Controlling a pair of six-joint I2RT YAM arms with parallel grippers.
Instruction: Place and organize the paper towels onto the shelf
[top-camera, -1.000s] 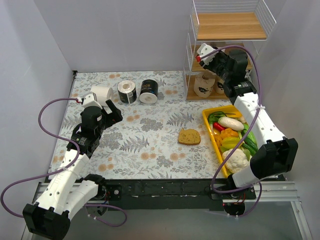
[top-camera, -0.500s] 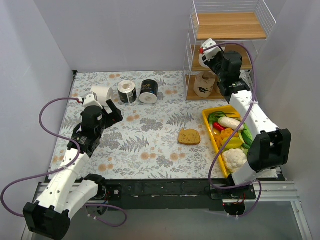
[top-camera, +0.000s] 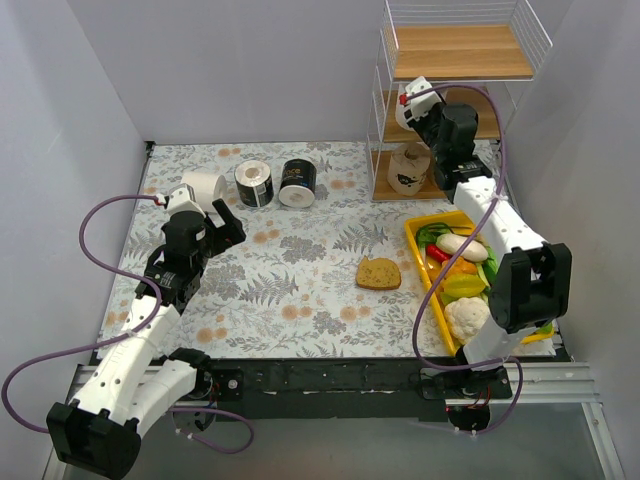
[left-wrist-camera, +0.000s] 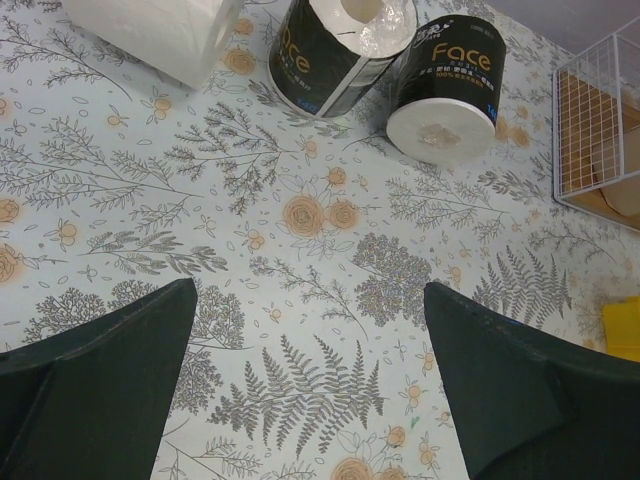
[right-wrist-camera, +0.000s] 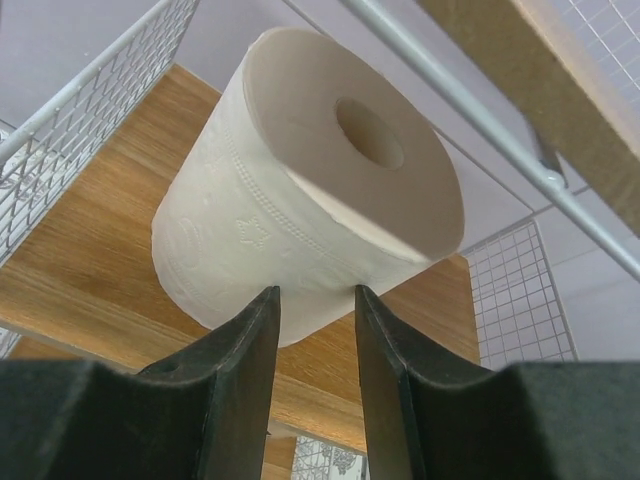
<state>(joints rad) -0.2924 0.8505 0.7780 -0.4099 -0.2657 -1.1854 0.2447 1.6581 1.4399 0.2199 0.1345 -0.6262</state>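
The shelf (top-camera: 455, 52) stands at the back right. My right gripper (top-camera: 420, 112) is part shut against a plain white paper towel roll (top-camera: 407, 110) at the middle tier. In the right wrist view my gripper (right-wrist-camera: 317, 300) presses against the lower side of the roll (right-wrist-camera: 310, 180) just above the wooden board (right-wrist-camera: 90, 260). A tan roll (top-camera: 405, 170) sits on the bottom tier; a second is hidden behind my arm. On the table lie a white roll (top-camera: 203, 185) and two black rolls (top-camera: 254, 183) (top-camera: 298, 182). My left gripper (top-camera: 225, 225) is open and empty, short of them (left-wrist-camera: 308, 290).
A brown bread slice (top-camera: 379, 273) lies mid-table. A yellow tray (top-camera: 440, 216) of vegetables lies along the right edge in front of the shelf. Grey walls close in on the left, back and right. The shelf's wire side (left-wrist-camera: 600, 130) shows in the left wrist view.
My right gripper has pushed the white roll a little deeper over the middle tier. The left arm has not moved.
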